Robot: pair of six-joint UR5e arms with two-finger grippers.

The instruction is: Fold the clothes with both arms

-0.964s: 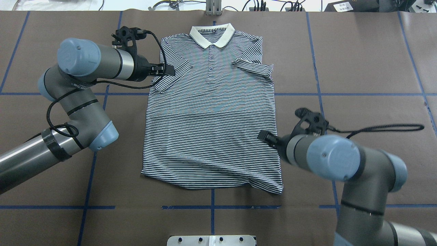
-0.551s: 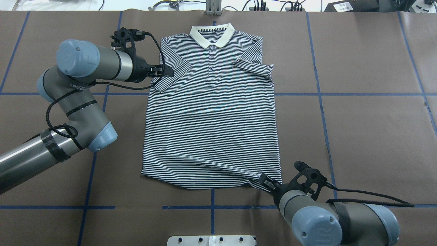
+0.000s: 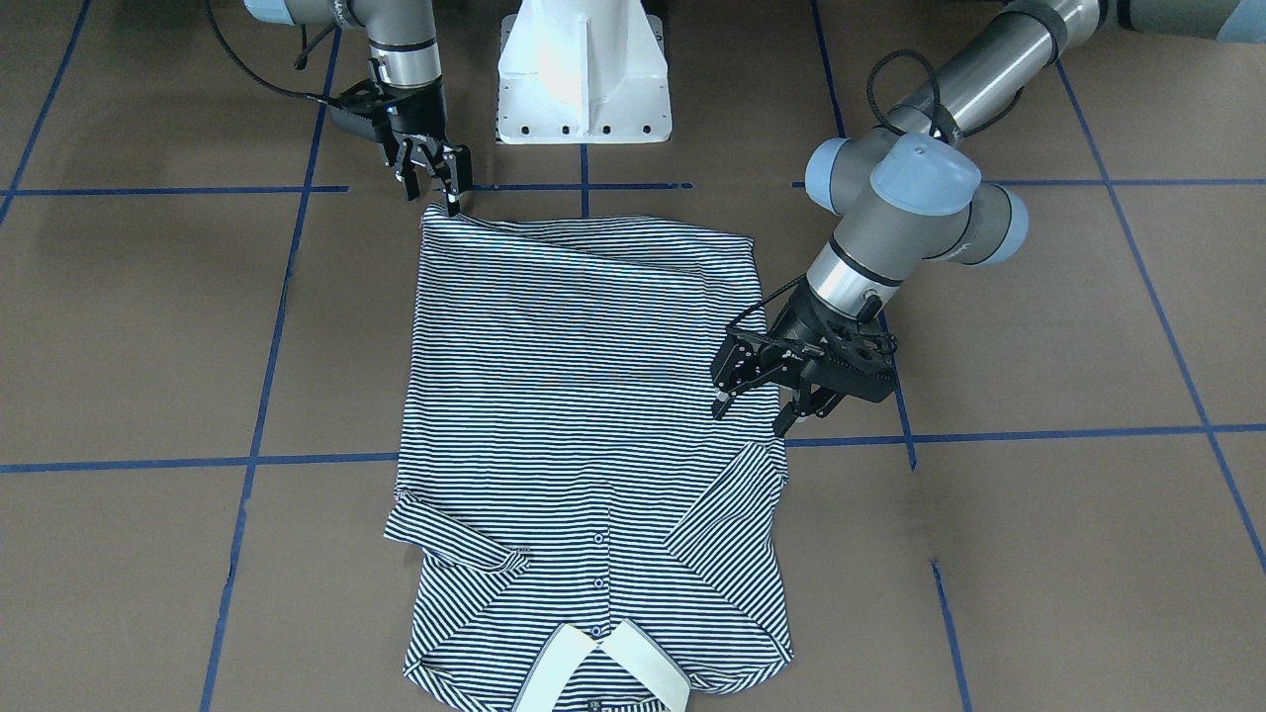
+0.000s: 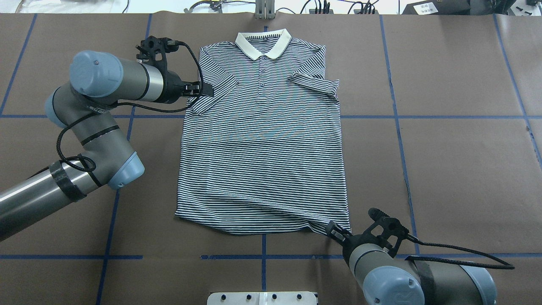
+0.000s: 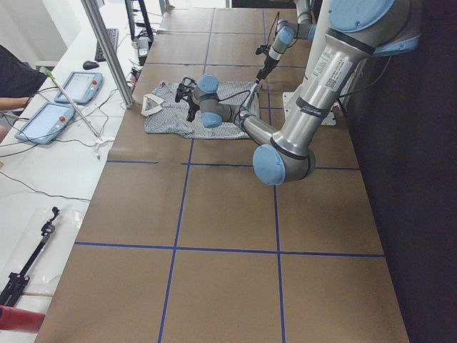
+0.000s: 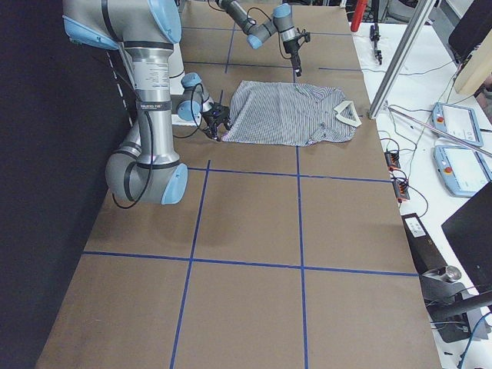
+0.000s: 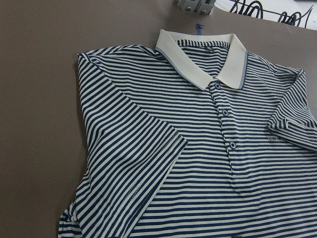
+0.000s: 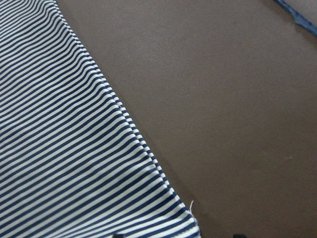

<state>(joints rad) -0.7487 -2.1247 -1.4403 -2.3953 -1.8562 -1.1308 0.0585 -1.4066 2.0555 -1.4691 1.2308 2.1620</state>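
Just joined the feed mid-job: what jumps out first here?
A striped polo shirt lies flat in the middle of the table, buttons up, with its cream collar on the side away from the robot. The left hand hangs open by one sleeve. The right hand is open at the near hem corner.

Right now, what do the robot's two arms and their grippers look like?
Both arms are grey metal tubes with light-blue joint caps: the left arm and the right arm. Each ends in a black two-finger gripper, the left gripper and right gripper, with a black cable looping alongside. A black band wraps the left arm's tube.
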